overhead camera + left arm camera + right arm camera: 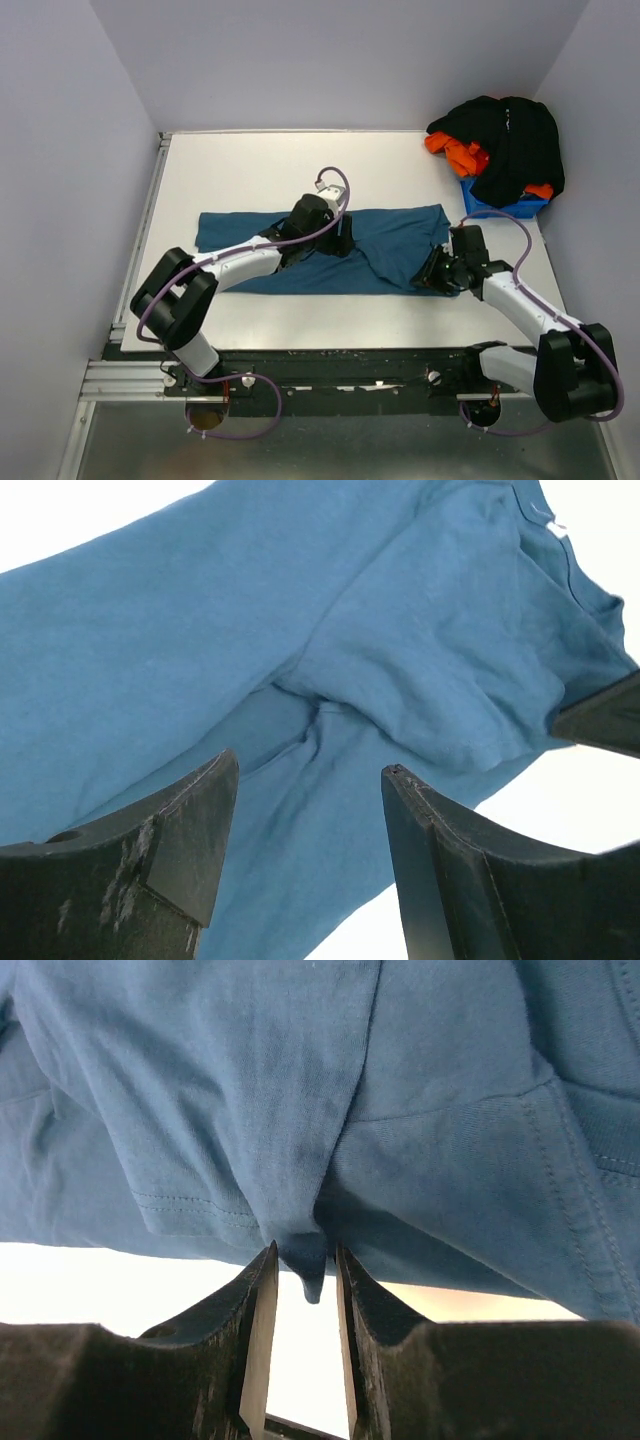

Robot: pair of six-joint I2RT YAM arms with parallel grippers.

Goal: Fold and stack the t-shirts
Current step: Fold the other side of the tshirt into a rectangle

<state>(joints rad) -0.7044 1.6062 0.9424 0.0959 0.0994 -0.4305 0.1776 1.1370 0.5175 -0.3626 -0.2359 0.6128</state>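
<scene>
Starting nearest: a black mount rail (330,365) runs along the near edge of the white table (300,322) w/ both arm bases on it. A strip of tabletop shows btwn the rail and the cloth. The R gripper (300,1260) is closing on a bunched fold of the teal t-shirt (390,250). The cloth is btwn its two fingers and a small tip pokes out below them. It sits at the shirt's near right edge. The L gripper (310,775) is released, jaws wide apart w/ nothing btwn them. It hangs over the shirt's mid part, left of and slightly beyond the R gripper, w/ wrinkled folds directly under it. The shirt lies on the table as a long band, reaching well left of the L gripper; its right end is rumpled around the R gripper. Beyond both grippers, white tabletop runs to the back wall (330,60). Far right of the R gripper, in the back corner, sits a blue bin (495,208). A black t-shirt (515,140) is heaped over it, and an orange t-shirt (458,152) shows at the heap's left. Pale lilac walls close in left, back and right, the right wall (600,120) just beside the bin. A metal strip (148,220) edges the table's left side.
</scene>
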